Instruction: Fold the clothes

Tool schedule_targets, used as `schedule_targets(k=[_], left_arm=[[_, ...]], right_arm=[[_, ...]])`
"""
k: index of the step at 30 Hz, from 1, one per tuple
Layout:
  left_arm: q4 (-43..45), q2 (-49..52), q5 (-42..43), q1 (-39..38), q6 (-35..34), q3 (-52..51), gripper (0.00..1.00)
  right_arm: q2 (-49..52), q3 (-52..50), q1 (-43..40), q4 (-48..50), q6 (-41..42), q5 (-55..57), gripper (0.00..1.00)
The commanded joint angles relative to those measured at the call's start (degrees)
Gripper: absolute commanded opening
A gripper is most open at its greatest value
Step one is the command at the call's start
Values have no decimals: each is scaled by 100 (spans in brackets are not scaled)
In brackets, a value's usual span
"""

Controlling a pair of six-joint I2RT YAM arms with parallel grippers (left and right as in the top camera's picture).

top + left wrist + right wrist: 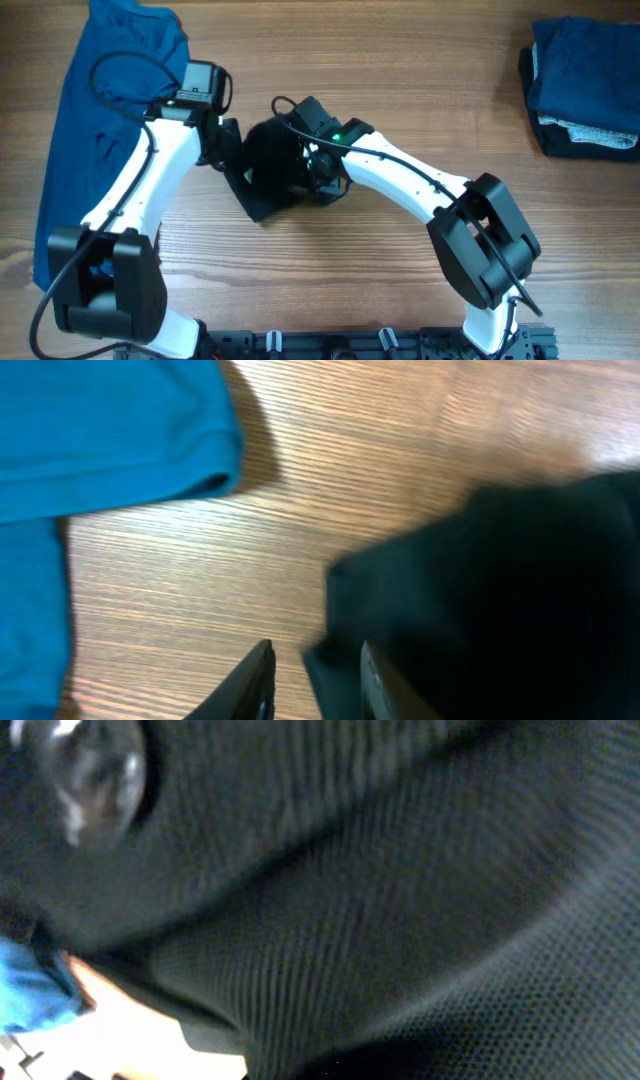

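A black garment (268, 165) lies bunched in the middle of the table between my two grippers. My left gripper (228, 150) is at its left edge. In the left wrist view the left gripper (316, 650) has its jaws a little apart, with a corner of the black garment (500, 580) between them and bare wood beside one finger. My right gripper (318, 178) is buried in the garment's right side. Black cloth (350, 870) fills the right wrist view and hides the fingers. The bright blue T-shirt (90, 130) lies spread at the left.
A neat folded stack of dark blue, grey and black clothes (585, 85) sits at the back right corner. The blue T-shirt's sleeve (100, 430) lies close to the left gripper. Both arm bases stand at the table's front edge.
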Motion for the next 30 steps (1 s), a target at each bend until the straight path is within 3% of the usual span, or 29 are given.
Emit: schedule_targets(k=[1,2,3,4,7,10,12,13,14,21,30], left_arm=[[24,-129,-39,214,-33,63,27],[42,-129,-39,236,-33,63,26],[55,-129,-39,249,-33,63,27],[61,-131,-39,254,-33,63,26],[35,-129,-39,254,-33,63,26],[33,-129,-35,256,-33,63,27],[-9,-131,129,256,-31,63,31],[-44,-131,264,256,-31,63,31],[-122,-131,457,256,-31,63,31],[-595,-129,2481,254,-37,-240,38],[892,-131,2896,256,-466,-2044,38]], right_arm=[[24,-81,79,-227,-188,-11,4],[26,-81,79,-173,-192,13,5],[26,-81,79,-92,-221,9,13],[22,-79,76,11,-282,-11,30],[-107,-44,70,24,-573,-37,38],[-601,105,2,-125,-726,199,54],[-1209,225,-177,-232,-855,483,85],[-1486,234,-297,-236,-881,562,96],[-1792,234,-474,-251,-955,623,99],[-2422,234,-1908,-144,-1639,649,99],[-2413,234,-2385,-83,-2057,568,100]])
